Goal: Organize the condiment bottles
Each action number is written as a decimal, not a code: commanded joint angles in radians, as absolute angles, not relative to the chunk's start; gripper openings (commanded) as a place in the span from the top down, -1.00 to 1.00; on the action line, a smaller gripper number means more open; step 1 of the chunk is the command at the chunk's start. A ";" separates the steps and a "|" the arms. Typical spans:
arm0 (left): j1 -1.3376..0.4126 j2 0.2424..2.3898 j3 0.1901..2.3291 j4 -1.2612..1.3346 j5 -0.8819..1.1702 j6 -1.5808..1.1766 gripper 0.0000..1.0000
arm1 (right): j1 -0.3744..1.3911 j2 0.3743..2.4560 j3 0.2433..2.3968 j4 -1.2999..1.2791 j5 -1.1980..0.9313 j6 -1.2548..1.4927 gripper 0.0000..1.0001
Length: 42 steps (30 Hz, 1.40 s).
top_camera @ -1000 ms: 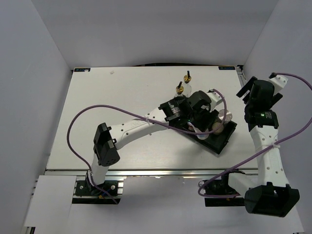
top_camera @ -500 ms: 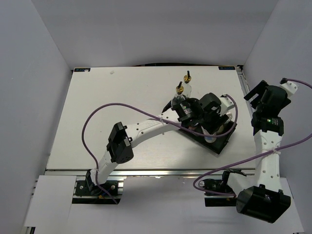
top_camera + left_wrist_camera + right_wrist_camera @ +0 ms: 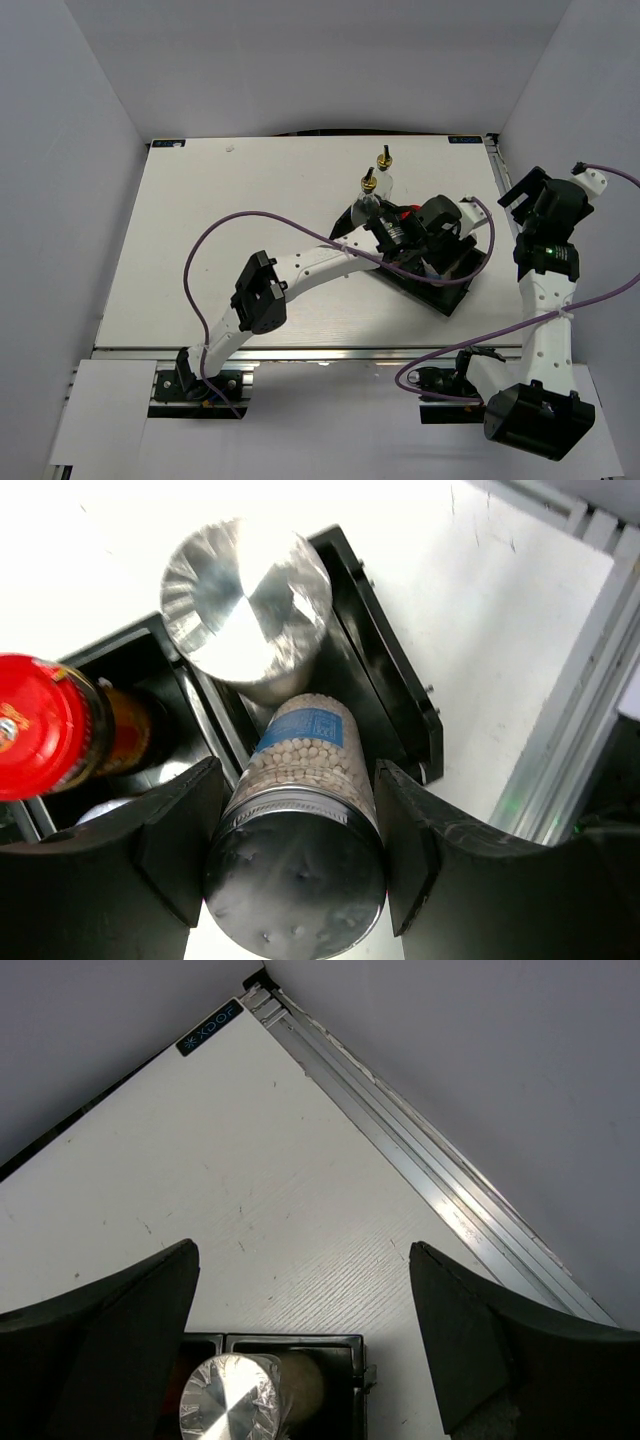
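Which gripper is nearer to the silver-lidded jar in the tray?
Left. The left gripper, shut on a blue-labelled jar, is just beside the silver-lidded jar; the right gripper hangs open farther off, near the table's right edge.

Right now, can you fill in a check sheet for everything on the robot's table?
Surface: white table with a metal edge rail.
Job's things: two clear glass bottles with gold pourers stand in the black tray; a silver-lidded jar and a red-capped brown bottle stand in the black compartment tray.
Clutter: nothing seen.
Pincers: left pincer shut on a blue-labelled clear jar of pale beads, beside the silver-lidded jar; right pincer open, empty.
Cables: purple cables loop along both arms.
Surroundings: plain grey walls.
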<state>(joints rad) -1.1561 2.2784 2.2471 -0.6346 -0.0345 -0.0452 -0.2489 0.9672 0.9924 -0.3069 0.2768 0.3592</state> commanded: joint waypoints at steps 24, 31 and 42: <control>-1.129 2.339 2.301 -0.546 -0.032 -0.075 -0.43 | -0.256 0.951 0.974 -0.259 0.259 0.339 -0.79; -1.123 2.347 2.306 -0.532 -0.018 -0.074 -0.70 | -0.256 0.963 0.977 -0.256 0.256 0.328 -0.79; -1.120 2.238 2.315 -0.534 -0.008 -0.052 -0.96 | -0.256 0.969 0.979 -0.245 0.218 0.316 -0.79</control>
<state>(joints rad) -1.1229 2.3600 2.3066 -0.5453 -0.0246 -0.0677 -0.2497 0.9661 0.9833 -0.2890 0.2394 0.3351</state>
